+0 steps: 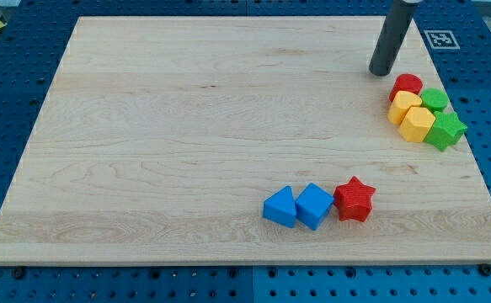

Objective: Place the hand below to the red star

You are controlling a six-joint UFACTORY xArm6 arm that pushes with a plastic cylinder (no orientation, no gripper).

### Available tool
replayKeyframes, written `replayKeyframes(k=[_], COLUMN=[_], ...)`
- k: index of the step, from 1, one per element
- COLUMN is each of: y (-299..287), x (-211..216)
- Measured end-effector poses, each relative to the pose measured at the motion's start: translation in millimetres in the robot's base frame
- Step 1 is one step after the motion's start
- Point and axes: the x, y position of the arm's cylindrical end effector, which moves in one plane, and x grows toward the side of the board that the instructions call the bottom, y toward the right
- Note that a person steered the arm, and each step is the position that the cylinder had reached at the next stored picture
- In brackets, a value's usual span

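The red star (354,199) lies on the wooden board (186,135) at the lower right of the middle. It touches a blue cube (314,205), which sits beside a blue triangular block (280,207) on its left. My tip (381,72) is near the view's top right, far above the red star and just left of a cluster of blocks.
At the right edge sits a tight cluster: a red cylinder (407,85), two yellow blocks (404,105) (417,124), a green block (434,99) and a green star (446,130). Blue pegboard (18,50) surrounds the board.
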Motion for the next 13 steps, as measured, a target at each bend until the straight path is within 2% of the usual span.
replayKeyframes(k=[1,2,5,6,8,11,13], y=[0,28,68,124,140,140,140], x=[-14,-22,-9,-9,-8,37,96])
